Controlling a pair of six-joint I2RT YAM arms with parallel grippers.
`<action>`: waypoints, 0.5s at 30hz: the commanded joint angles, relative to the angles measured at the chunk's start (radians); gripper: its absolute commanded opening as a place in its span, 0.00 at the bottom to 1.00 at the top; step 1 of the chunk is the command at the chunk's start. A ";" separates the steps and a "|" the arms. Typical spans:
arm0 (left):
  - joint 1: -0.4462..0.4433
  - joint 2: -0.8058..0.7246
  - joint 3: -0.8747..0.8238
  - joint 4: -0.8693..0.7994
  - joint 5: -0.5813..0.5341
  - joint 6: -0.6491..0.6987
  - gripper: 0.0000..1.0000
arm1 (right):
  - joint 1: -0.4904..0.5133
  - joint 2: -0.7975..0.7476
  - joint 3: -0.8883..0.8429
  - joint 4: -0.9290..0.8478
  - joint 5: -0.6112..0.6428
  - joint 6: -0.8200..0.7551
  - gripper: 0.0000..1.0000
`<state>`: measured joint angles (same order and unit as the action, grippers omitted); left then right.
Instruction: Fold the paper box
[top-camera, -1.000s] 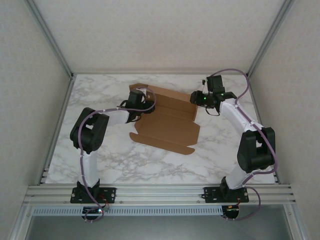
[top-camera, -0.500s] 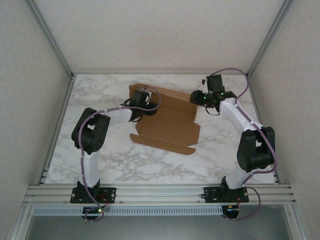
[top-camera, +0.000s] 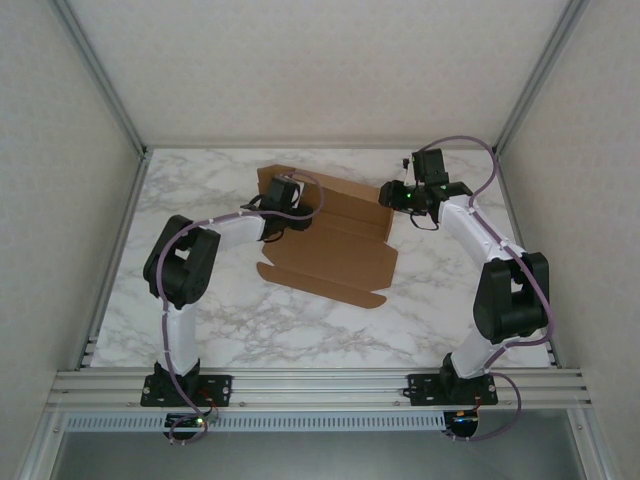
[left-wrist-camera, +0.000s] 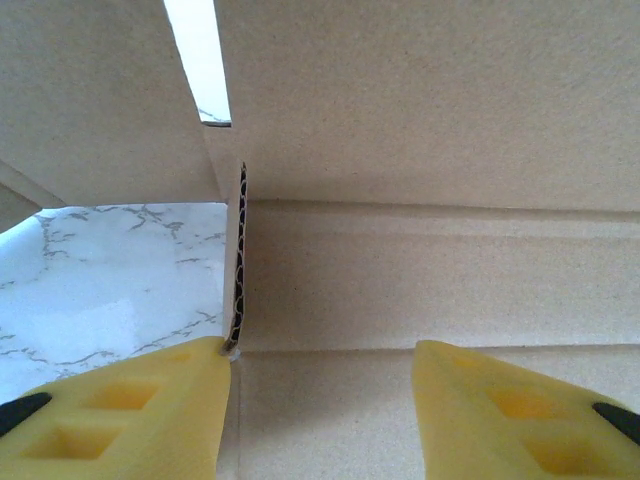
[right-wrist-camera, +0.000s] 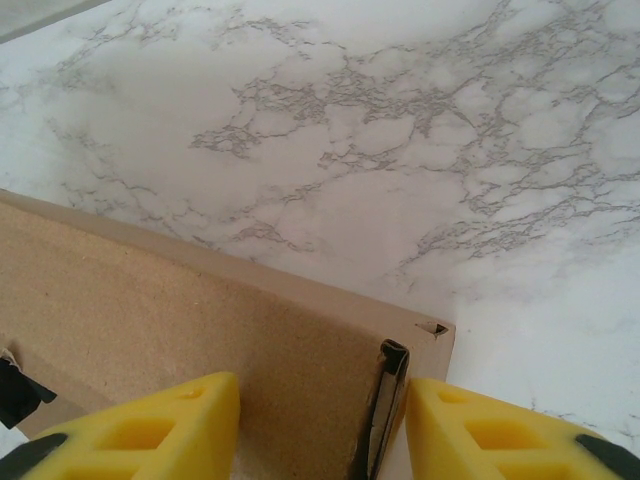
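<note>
While one paper box (top-camera: 335, 250) lies half-folded with its far wall raised, toward the far side of the marble table (top-camera: 300, 330), two grippers meet it: the left gripper (left-wrist-camera: 322, 348) stands released at its far left corner, a finger touching a flap's edge, and the right gripper (right-wrist-camera: 322, 383), likewise unclenched, straddles the far right corner wall

Paper box (top-camera: 340, 255) corner under left hand (top-camera: 283, 192)
</note>
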<state>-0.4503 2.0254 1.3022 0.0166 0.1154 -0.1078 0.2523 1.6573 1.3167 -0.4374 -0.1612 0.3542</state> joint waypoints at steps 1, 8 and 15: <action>-0.014 0.002 0.016 0.039 0.047 -0.004 0.51 | 0.017 0.045 -0.010 -0.088 -0.025 -0.021 0.46; -0.048 0.034 -0.029 0.076 0.069 -0.030 0.51 | 0.023 0.051 -0.011 -0.089 -0.031 -0.018 0.44; -0.065 0.076 -0.034 0.067 0.064 -0.054 0.50 | 0.027 0.053 -0.007 -0.093 -0.027 -0.019 0.44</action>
<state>-0.5129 2.0724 1.2808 0.0681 0.1688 -0.1383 0.2584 1.6608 1.3167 -0.4328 -0.1696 0.3542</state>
